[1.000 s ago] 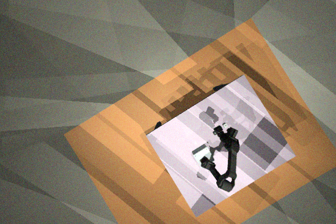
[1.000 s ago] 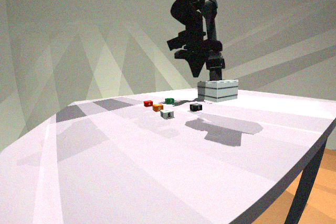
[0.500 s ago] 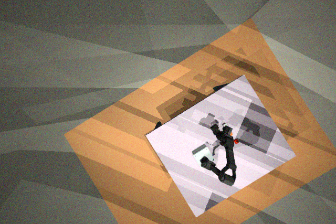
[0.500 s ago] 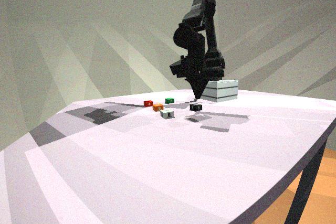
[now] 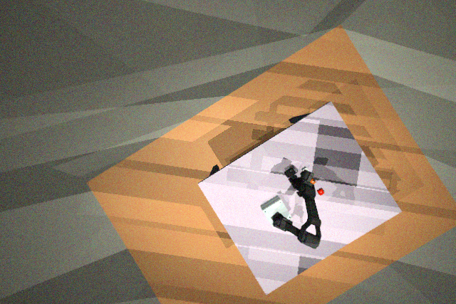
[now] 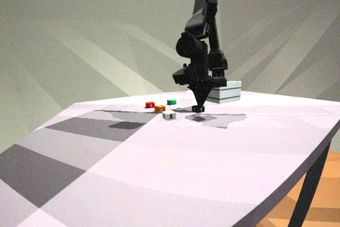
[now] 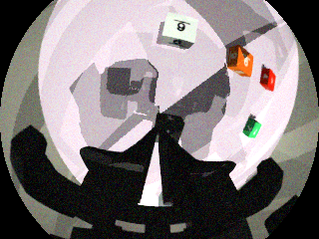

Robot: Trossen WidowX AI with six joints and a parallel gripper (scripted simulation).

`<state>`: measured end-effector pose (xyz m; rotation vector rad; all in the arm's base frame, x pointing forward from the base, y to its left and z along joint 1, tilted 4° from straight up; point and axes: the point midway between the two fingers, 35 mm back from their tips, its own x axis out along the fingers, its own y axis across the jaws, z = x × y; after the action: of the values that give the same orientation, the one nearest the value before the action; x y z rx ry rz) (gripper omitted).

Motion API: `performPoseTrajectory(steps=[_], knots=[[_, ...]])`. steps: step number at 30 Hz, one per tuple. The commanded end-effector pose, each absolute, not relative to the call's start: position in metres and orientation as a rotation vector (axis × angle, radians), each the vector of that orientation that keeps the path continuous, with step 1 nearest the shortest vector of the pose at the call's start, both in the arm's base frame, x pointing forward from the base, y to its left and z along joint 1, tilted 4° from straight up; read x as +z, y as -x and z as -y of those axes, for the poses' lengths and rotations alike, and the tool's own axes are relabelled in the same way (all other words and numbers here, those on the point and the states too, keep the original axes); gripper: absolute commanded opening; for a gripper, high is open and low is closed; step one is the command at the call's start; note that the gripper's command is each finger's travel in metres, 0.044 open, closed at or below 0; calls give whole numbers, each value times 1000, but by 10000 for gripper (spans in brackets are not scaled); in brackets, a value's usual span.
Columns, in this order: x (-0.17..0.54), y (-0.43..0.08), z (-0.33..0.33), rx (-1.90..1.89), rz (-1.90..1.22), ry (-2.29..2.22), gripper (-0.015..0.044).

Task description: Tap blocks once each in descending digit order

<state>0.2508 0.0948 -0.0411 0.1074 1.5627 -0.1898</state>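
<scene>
The blocks sit together on the pale table [image 6: 170, 164] in front of the arm's white base box [image 6: 224, 92]: a red block [image 6: 150, 104], an orange block [image 6: 159, 108], a green block [image 6: 171, 101], a white block [image 6: 168, 115] and a black block [image 6: 198, 108], each apart from the others. The gripper [image 6: 200, 104] points straight down with its tips right at the top of the black block, fingers closed nearly together and holding nothing. In the wrist view the white block [image 7: 178, 31], orange block [image 7: 239, 60], red block [image 7: 267, 78] and green block [image 7: 251, 126] lie ahead and to the right of the shut fingers.
</scene>
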Motion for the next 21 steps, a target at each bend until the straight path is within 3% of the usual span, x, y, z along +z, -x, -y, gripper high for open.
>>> performPoseTrajectory(steps=[1,11,21], knots=[[-45,-249,-94,-191,-1566,-105,20],[-15,-250,-96,-191,-1566,-106,20],[58,-278,-154,-186,-1564,-111,282]])
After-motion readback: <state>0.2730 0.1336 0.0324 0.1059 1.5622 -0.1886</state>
